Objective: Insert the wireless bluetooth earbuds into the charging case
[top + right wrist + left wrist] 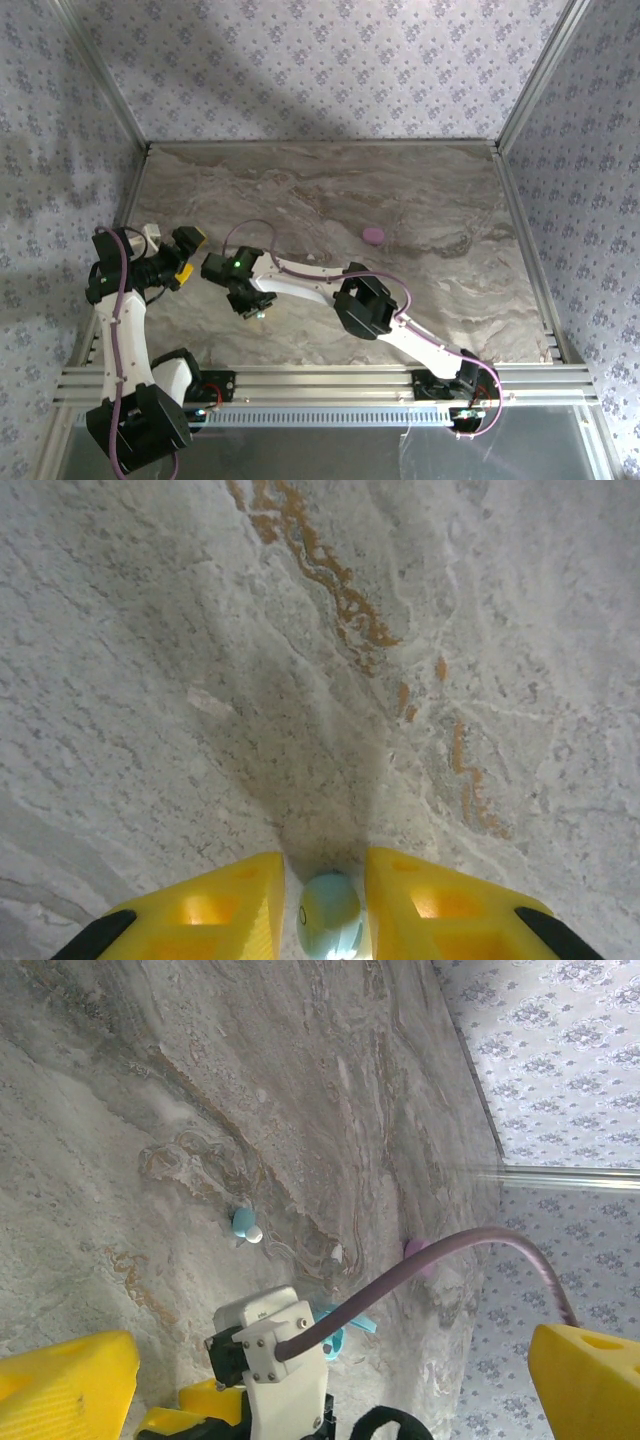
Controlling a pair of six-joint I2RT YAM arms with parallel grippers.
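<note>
My right gripper (326, 900) is closing on a light blue earbud (328, 915) on the marble table between the yellow fingers (220, 910). In the top view this gripper (252, 306) points down at the table's left middle. A second light blue earbud (243, 1223) with a white tip lies loose on the table. The open light blue charging case (345, 1338) sits partly hidden behind the right arm's white wrist (275, 1350). My left gripper (190, 255) hovers open and empty just left of it, its yellow fingers (65, 1385) wide apart. No pink earbuds are visible.
A pink oval pod (373, 235) lies further back near the table's middle, also visible as the pod (418, 1252) behind the purple cable (440, 1255). Metal frame rails and patterned walls bound the marble table (440, 200). The right arm's elbow (362, 303) stretches across the front.
</note>
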